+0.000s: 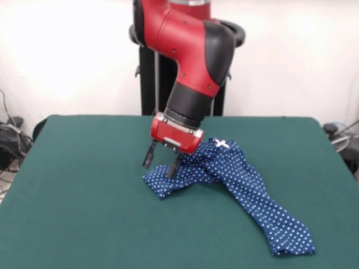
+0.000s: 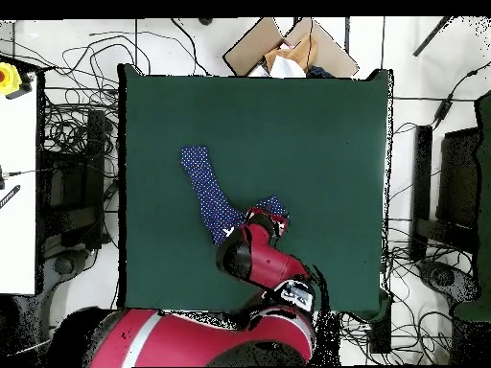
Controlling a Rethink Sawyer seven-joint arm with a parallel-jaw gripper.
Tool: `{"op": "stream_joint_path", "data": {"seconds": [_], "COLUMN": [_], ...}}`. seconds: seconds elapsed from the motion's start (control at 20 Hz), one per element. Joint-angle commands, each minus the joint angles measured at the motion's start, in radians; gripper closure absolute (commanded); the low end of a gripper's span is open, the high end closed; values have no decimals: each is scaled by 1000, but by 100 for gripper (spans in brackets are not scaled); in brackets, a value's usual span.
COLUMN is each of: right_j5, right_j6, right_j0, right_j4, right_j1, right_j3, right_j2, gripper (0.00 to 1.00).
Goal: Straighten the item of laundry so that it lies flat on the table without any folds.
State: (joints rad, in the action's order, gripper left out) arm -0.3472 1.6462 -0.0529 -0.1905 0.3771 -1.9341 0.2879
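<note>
The navy-blue polka-dot trousers lie crumpled on the green table, right of centre. One leg stretches toward the near right. The other is bunched and folded at the left. The small bow shows at the waistband at the far end. My gripper is open and empty, fingers pointing down. One fingertip is at the bunched left edge of the trousers, the other just left of the cloth. In the overhead view the trousers run out from under the arm, which hides the gripper.
The robot's black pedestal stands behind the table's far edge. An open cardboard box sits beyond the table's top edge in the overhead view. Cables lie on the floor around the table. A white bench stands at the left.
</note>
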Motion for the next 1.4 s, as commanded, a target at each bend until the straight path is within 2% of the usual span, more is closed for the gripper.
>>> {"op": "stream_joint_path", "data": {"seconds": [0.05,0.25,0.65,0.7,0.8,1.05,1.4], "right_j5": [52,39,189,206,218,247,293], "right_j6": [270,263,161,144,124,130,95], "right_j0": [-32,-106,-119,-122,-132,-78,-107], "right_j4": [-37,21,0,7,28,-27,6], "right_j1": [-63,-90,-109,-108,-105,-88,-72], "right_j3": [-3,10,64,71,76,92,152], "right_j2": [-174,-252,-277,-278,-285,-221,-236], "gripper": [0,0,0,100,100,100,100]}}
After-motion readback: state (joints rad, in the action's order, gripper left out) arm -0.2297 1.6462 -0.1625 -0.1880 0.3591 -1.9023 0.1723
